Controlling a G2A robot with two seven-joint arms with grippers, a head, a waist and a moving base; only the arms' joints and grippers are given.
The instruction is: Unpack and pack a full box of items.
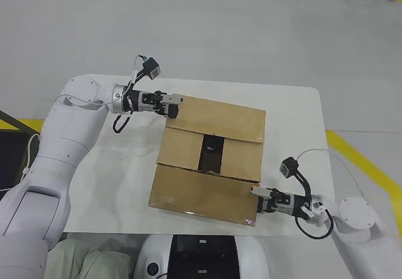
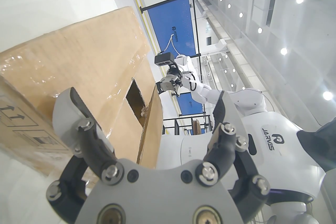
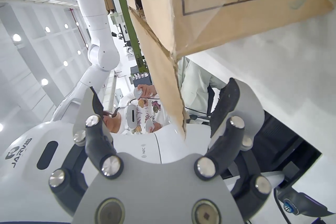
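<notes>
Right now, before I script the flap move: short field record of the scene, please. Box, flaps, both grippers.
box: brown cardboard box on white table
outer flaps: far flap folded down, near flap looks lifted open
inner flaps: two folded down, dark gap between them
contents: something dark in the gap, cannot identify
left gripper: open, at the box's far corner
right gripper: open, at the near corner, near flap's edge between its fingers, not clamped
</notes>
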